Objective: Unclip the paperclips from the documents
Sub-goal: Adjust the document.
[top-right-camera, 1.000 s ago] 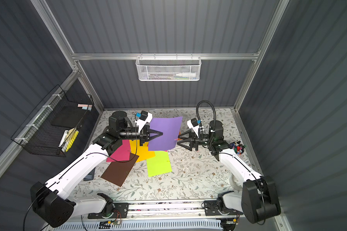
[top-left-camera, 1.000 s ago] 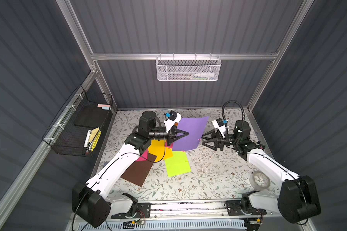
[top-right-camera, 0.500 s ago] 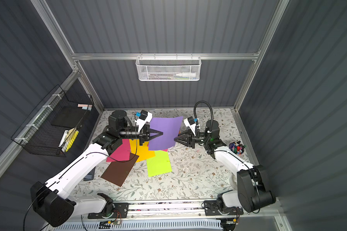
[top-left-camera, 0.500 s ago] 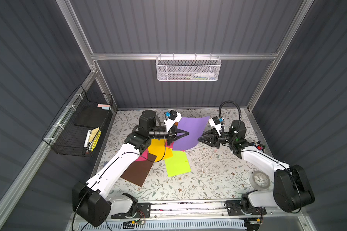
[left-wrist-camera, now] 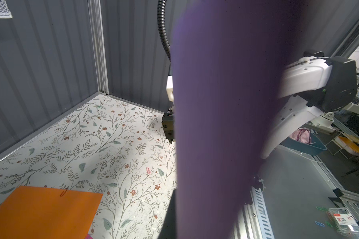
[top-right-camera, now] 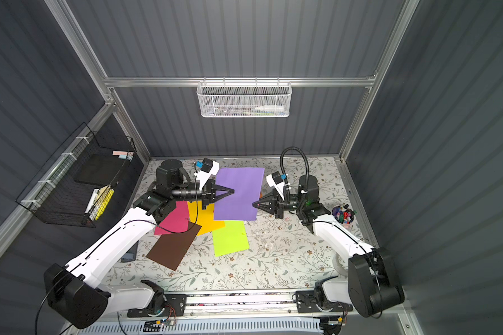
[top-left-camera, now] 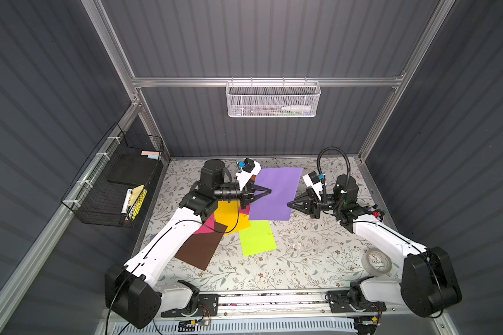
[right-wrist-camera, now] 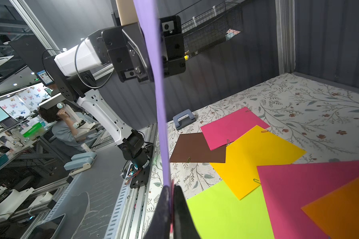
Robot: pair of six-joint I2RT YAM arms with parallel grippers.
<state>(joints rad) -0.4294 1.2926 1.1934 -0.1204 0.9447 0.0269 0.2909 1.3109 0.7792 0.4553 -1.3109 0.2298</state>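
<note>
Thin purple paper sheet [top-left-camera: 276, 185] held off floral-print mat [top-left-camera: 302, 255], left gripper [top-left-camera: 269, 191] and right gripper [top-left-camera: 288, 204] each clamped on opposite edges, six flat matte sheets [right-wrist-camera: 257, 155] beneath, five tiny bent-wire paperclips [right-wrist-camera: 188, 159] seen along their edges.

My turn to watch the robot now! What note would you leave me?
Left gripper: shut on the purple sheet, held up off the table.
Right gripper: shut on that sheet's opposite edge, where a pink paperclip shows.
Done, it seems: one loose pink clip lies on the table.
Left: clips still on the brown sheet, yellow sheet, magenta sheet and orange sheet.
</note>
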